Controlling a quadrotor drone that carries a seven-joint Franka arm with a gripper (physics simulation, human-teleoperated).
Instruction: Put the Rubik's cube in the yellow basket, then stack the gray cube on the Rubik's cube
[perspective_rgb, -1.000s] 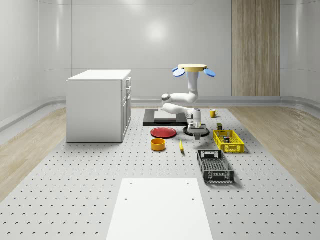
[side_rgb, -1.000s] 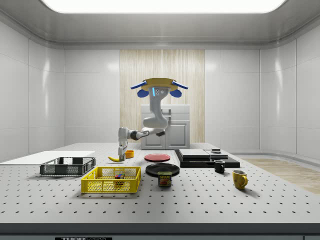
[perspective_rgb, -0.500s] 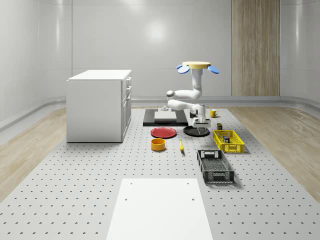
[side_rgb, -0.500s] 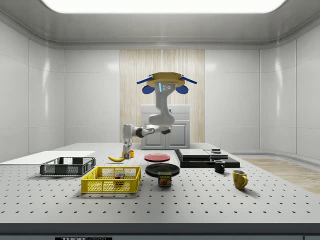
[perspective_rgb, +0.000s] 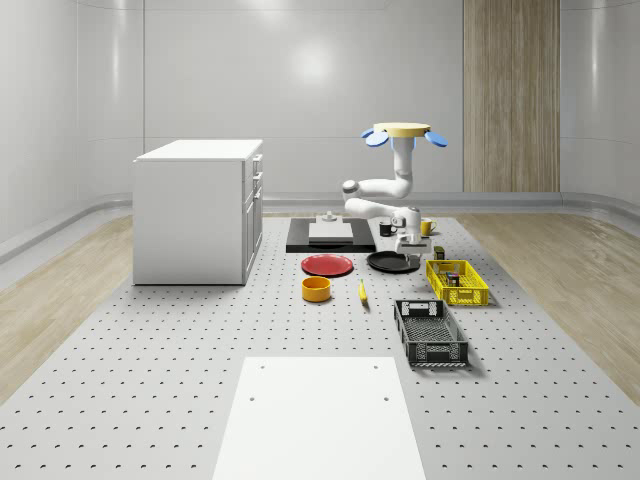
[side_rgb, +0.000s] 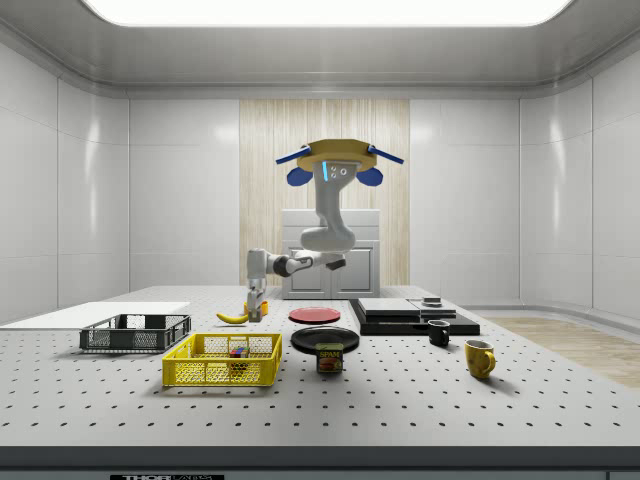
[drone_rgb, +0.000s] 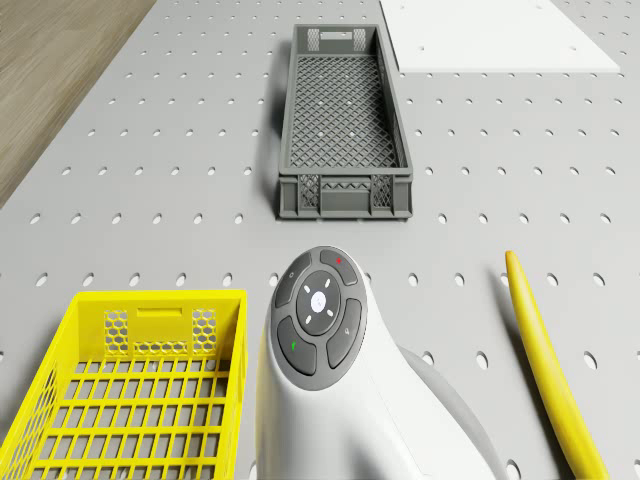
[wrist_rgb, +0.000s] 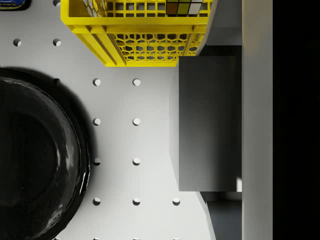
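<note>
1. Rubik's cube (wrist_rgb: 187, 7) lies inside the yellow basket (wrist_rgb: 145, 47), near the middle of its length; in the side view it shows through the basket's mesh (side_rgb: 238, 352).
2. Gray cube (wrist_rgb: 207, 122) is clamped between the fingers (wrist_rgb: 257, 100) of the gripper (wrist_rgb: 215, 125), above the table (wrist_rgb: 135, 140), between the black plate (wrist_rgb: 40, 160) and the basket, touching neither.
3. Drone (perspective_rgb: 405, 133) hovers above the table's far part, near the black tray (perspective_rgb: 330, 240); in the side view it (side_rgb: 340, 160) hangs in front of the cabinet (side_rgb: 330, 255).
4. Arm (perspective_rgb: 378, 190) bends down from the drone, and the gripper (perspective_rgb: 408, 240) points downward over bare table, just beside the basket (perspective_rgb: 457, 282).
5. Drone view: the arm's wrist (drone_rgb: 320, 330) lies between the basket (drone_rgb: 120, 390) and the banana (drone_rgb: 550, 370); the gray crate (drone_rgb: 343, 125) stands beyond, near the white sheet (drone_rgb: 490, 35).
6. Side view: a can (side_rgb: 329, 358) and two mugs (side_rgb: 438, 333) (side_rgb: 479, 358) stand to the basket's right.
</note>
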